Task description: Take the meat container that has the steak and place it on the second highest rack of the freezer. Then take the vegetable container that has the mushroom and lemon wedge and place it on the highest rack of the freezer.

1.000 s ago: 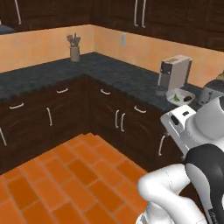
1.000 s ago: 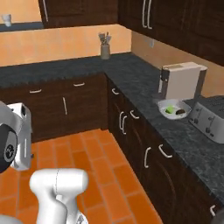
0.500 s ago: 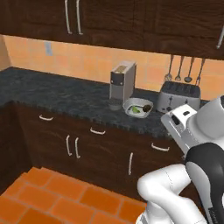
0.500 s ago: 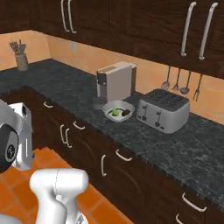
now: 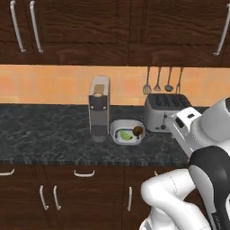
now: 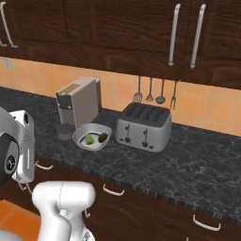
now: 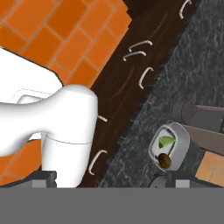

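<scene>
The vegetable container (image 5: pixel 113 134) (image 6: pixel 77 141) is a pale grey bowl on the dark counter, between a coffee machine and a toaster. In it lie the green lemon wedge (image 5: pixel 124 135) (image 6: pixel 89 139) and the brown mushroom (image 5: pixel 138 130) (image 6: pixel 102 137). The hand view has the container (image 7: pixel 183 135) at lower right, with the lemon wedge (image 7: pixel 166 141) and the mushroom (image 7: pixel 164 160) inside. My gripper (image 7: pixel 109 178) is open and empty, its tips far apart, well short of the counter. The meat container, the steak and the freezer with its racks are out of view.
A grey coffee machine (image 5: pixel 99 108) (image 6: pixel 80 103) stands left of the bowl and a silver toaster (image 5: pixel 164 111) (image 6: pixel 143 126) right of it. Utensils (image 5: pixel 161 81) (image 6: pixel 150 89) hang on the orange wall. Dark cabinets sit above and below, over orange floor tiles (image 7: pixel 52 39).
The whole picture has shifted: the base has swung round from the counter corner, so the bowl, coffee machine and toaster are now near the middle. The gripper stays open.
</scene>
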Tool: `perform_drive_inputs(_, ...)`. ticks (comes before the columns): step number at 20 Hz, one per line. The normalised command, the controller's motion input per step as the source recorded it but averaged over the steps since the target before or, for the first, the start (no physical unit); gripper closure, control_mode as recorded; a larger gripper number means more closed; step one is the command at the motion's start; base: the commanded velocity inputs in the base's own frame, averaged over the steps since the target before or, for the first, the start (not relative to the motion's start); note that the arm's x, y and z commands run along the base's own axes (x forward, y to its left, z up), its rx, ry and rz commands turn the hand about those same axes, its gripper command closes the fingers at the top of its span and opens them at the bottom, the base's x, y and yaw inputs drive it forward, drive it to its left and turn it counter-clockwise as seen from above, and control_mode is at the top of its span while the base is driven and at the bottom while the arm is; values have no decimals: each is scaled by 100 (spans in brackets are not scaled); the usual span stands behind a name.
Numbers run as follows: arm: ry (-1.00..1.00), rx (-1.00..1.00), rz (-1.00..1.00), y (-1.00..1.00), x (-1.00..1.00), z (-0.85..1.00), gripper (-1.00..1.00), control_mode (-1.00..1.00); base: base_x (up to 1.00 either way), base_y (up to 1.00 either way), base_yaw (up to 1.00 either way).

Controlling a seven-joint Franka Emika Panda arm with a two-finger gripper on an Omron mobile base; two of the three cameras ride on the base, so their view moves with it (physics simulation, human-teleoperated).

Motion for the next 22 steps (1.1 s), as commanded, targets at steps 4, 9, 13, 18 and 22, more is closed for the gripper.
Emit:
perform_drive_inputs(4,0,0,0,0,0,0,-100,100,26,43,-46)
perform_drive_inputs(9,0,0,0,0,0,0,-100,100,16,35,-41)
perform_drive_inputs(13,0,0,0,0,0,0,-100,100,28,42,-37)
perform_drive_inputs(18,1,-11,-37,58,47,-3,-100,-100,0,0,0)
perform_drive_inputs(22,14,-1,-24,40,56,-27,-100,-100,0,0,0)
